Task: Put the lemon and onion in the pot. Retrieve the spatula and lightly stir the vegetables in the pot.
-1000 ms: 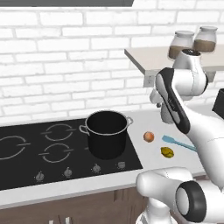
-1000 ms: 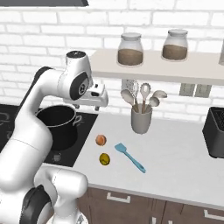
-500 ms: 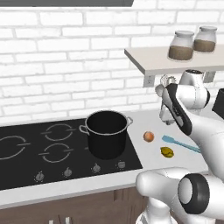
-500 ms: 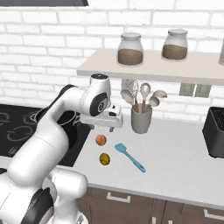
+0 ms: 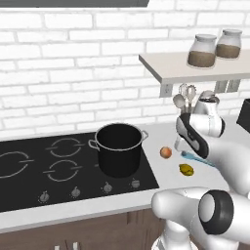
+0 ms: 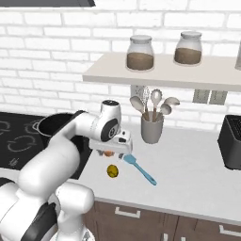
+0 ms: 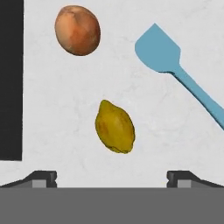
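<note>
Three small items lie loose on the pale, faintly marbled surface (image 7: 52, 109), rt of the black glass hob (image 5: 29, 171): a lemon (image 7: 115, 127), an onion (image 7: 78, 29) & a spatula (image 7: 175, 65). Lemon: dull yellow, oval w/ pointed ends, lying nearest the surface's front edge. Onion: smooth, round, orange-brown skin, closer to the hob's edge, apart from the lemon. Spatula: slim light-blue, flat squared blade w/ thin straight handle, lying flat at a slant, blade end nearest the onion, touching neither.

Claw (image 7: 112, 177) hangs above the lemon, pointing down; its two dark tips stand spread wide, nothing between them. From the right base view the white hand hides part of the onion.

Pot (image 5: 119, 146): deep, round, matte black, silvery rim, two small loop handles; sits on the hob's rt-hand burner, well apart from the three items.

Grey utensil cup (image 6: 152, 127) w/ silver spoons & whisk stands at the white brick wall, behind the spatula. Two lidded glass jars (image 6: 140, 52) w/ brown contents sit on the wall shelf (image 6: 113, 75).
</note>
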